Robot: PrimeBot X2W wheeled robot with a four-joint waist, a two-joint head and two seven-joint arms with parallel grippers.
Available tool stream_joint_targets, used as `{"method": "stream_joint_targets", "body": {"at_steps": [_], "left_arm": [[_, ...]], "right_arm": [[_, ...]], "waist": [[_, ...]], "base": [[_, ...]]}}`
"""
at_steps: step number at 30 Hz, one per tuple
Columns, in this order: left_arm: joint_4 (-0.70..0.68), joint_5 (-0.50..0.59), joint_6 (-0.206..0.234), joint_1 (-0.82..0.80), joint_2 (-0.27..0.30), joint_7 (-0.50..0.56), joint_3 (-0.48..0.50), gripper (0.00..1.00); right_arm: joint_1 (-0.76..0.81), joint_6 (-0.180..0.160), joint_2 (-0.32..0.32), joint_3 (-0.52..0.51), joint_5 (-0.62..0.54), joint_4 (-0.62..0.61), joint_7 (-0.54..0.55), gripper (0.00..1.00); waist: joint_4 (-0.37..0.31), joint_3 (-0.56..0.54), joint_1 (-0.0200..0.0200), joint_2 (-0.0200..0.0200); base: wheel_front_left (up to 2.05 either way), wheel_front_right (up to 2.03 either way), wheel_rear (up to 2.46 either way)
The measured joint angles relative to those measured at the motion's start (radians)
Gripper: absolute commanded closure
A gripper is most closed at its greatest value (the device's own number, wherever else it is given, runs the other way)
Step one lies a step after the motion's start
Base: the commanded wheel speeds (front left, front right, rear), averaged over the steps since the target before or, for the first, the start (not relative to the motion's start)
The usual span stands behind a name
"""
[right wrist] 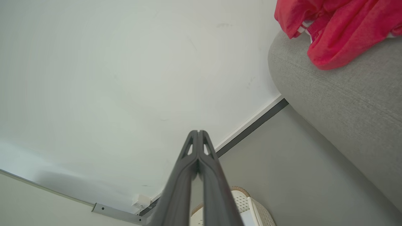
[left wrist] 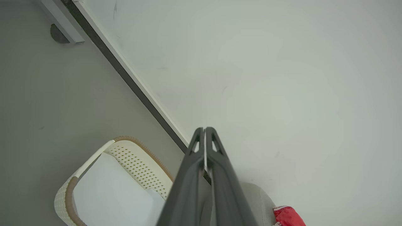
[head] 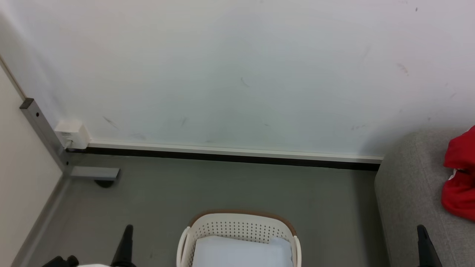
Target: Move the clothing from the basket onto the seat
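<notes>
The red clothing lies bunched on the grey seat at the right edge; the right wrist view shows the clothing with white trim on the seat. The cream basket with a brown rim stands on the floor at bottom centre, holding a flat pale bluish-white sheet. My left gripper points up at the lower left, and in its own view the left gripper is shut on nothing. My right gripper rises at the lower right, and the right gripper is shut, holding nothing.
A white wall with a dark skirting strip runs behind the basket. A grey metal post with a foot and a white socket box stand in the left corner. Grey floor lies between wall and basket.
</notes>
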Motion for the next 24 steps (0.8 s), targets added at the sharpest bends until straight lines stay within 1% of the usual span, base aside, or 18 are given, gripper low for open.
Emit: {"method": "stream_joint_targets", "body": {"at_steps": [24], "left_arm": [[-0.010, -0.228, -0.027, -0.032, -0.011, 0.062, 0.049, 1.00]], "right_arm": [[-0.045, 0.000, -0.001, -0.017, 0.250, 0.005, 0.064, 1.00]], "waist": [[-0.017, 0.017, 0.0000, 0.0000]], "base": [[0.00, 0.00, 0.00]]}}
